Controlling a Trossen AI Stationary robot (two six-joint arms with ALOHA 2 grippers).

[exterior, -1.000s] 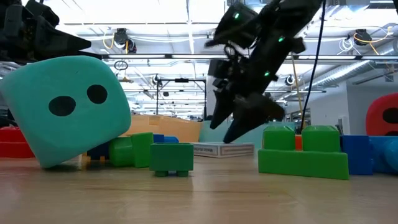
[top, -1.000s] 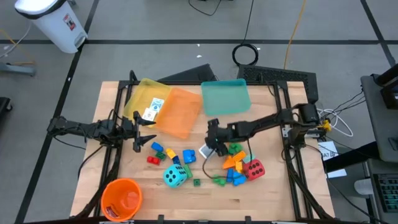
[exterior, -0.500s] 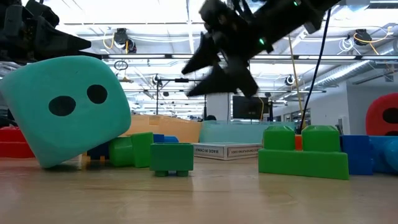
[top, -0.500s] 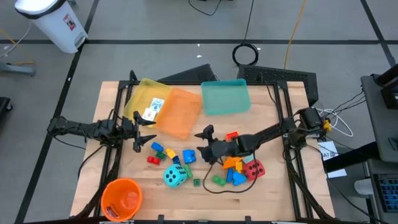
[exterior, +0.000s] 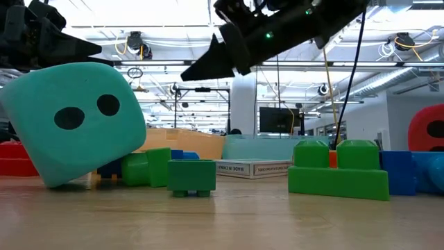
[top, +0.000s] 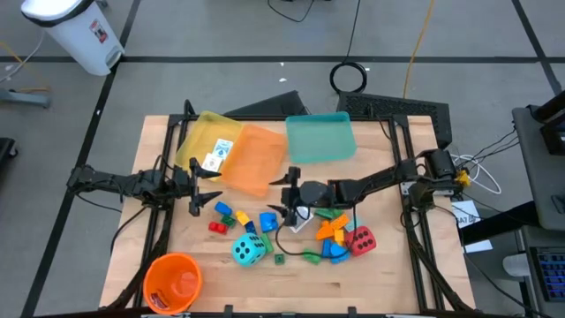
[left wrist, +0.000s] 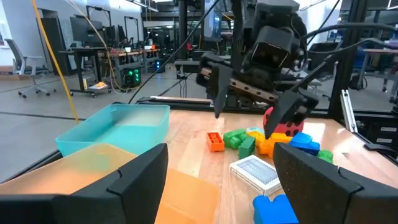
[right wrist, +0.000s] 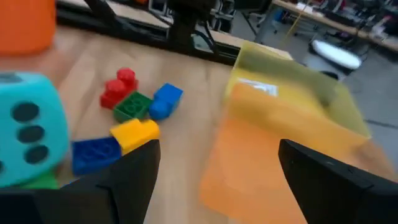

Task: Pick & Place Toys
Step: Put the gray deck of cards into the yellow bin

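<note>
L→R, high view. Round orange plastic bucket (top: 172, 281) sits at the near-left corner of the light wooden surface (top: 221, 283). Left arm waits at the left edge; left gripper (top: 201, 187) w/ fingers apart, nothing between them, just beside the yellow tray.

Three translucent plastic trays along the far side: yellow tray (top: 208, 143) w/ a small white picture card (top: 217, 155) lying in it, orange tray (top: 253, 159) overlapping it, teal tray (top: 320, 138) further right, right up against the orange one.

Toys mid-surface: small red plastic brick (top: 216, 227), green brick (top: 229, 219), yellow brick (top: 242, 216) and blue brick (top: 222, 208) clustered near the left gripper. Large cyan foam dice w/ dark dots (top: 248, 250) just nearer than those; small dark-green brick (top: 279, 259) beside it. Blue brick (top: 267, 222) between the cluster and the right gripper.

Right arm reaches in from the right edge across the surface. Right gripper (top: 287, 196) is above the surface, fingers apart, empty; low view shows it raised well clear of the toys (exterior: 208, 64). White boxed card pack (top: 294, 215) lies under/just beside it, flat on the surface; also seen in the left wrist view (left wrist: 255, 173).

Right of that: pile of orange, green and blue bricks (top: 330, 231), touching each other, w/ the large red foam dice w/ dark dots (top: 360, 239) at the pile's right side. Green double brick (top: 311, 257) at the near edge of the pile.
</note>
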